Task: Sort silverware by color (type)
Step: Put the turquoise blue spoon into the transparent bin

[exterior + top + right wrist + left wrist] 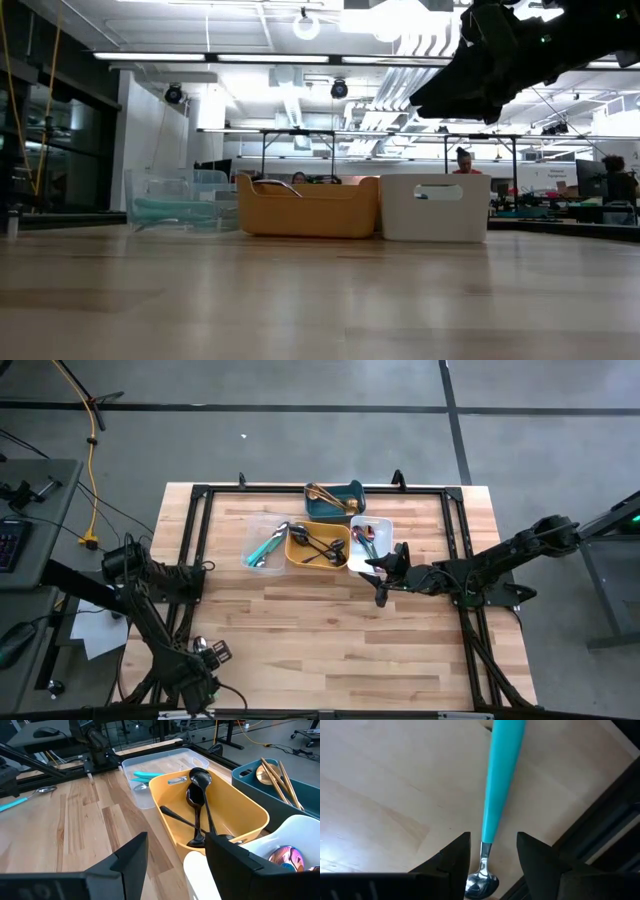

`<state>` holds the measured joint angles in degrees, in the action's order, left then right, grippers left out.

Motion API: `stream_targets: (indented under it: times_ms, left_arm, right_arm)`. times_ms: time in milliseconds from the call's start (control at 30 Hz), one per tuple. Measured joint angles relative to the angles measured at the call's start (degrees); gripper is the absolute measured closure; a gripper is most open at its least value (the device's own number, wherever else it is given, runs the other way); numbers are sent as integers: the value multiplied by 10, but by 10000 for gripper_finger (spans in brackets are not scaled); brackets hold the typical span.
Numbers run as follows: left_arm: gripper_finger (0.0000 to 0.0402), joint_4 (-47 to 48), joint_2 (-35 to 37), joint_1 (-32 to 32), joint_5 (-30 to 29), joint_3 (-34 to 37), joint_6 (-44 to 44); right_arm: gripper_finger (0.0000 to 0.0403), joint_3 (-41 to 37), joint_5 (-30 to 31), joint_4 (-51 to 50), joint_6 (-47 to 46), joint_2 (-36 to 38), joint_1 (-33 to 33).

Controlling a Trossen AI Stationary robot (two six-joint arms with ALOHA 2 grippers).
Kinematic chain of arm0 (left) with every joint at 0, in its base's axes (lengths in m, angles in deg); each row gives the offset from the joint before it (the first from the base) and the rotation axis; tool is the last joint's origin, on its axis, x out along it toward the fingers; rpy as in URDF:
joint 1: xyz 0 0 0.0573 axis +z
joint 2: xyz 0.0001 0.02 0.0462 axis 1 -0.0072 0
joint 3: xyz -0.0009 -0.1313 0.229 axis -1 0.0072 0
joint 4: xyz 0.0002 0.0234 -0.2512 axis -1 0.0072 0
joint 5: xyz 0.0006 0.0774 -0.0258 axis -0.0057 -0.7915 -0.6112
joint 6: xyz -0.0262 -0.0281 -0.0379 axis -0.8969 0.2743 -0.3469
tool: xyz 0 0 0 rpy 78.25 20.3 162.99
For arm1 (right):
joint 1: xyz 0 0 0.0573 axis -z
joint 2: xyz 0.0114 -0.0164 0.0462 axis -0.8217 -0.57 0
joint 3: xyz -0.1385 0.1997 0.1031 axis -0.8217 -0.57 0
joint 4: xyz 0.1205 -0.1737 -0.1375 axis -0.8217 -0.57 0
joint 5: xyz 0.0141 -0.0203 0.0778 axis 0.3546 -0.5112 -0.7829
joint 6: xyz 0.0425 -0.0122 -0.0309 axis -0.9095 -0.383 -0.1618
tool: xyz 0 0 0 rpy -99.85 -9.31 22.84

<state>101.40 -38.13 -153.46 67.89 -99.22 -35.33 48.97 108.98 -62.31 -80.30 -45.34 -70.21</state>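
Note:
A teal-handled silver spoon (502, 780) lies flat on the wood near the table's near left corner; the right wrist view shows the spoon (20, 801) far off. My left gripper (492, 845) is open over it, one finger on each side of the spoon's thin neck (486, 851), touching nothing. In the high view this left gripper (208, 653) is by the silver bowl (199, 645). My right gripper (175, 845) is open and empty, hovering at the near side of the white tray (372, 523). Black utensils (200, 805) lie in the yellow tray (247, 805).
Four trays stand together at the table's far middle: a clear one (262, 547) with teal utensils, the yellow one (318, 546), a dark teal one (350, 495) with gold pieces, and the white one with iridescent pieces (285, 857). Bare wood lies between the arms. A black frame rims the table.

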Motion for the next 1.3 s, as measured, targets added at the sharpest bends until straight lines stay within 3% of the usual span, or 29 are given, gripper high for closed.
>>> stream_targets:
  times_ms: [633,767,933,1067,1200,1300]
  left_arm:
    - [256,-104,4,5,4,87,8]
    - [292,-104,3,20,8,87,-2]
    - [368,-106,3,50,20,88,12]
    - [377,-106,2,92,30,88,35]
    - [377,-107,9,141,-32,88,80]
    - [377,-108,24,184,-136,86,106]
  right_arm:
    - [213,0,0,0,0,0,0]
    - [213,0,0,0,0,0,0]
    - [213,0,0,0,0,0,0]
    - [213,0,0,0,0,0,0]
    - [213,0,0,0,0,0,0]
    - [213,0,0,0,0,0,0]
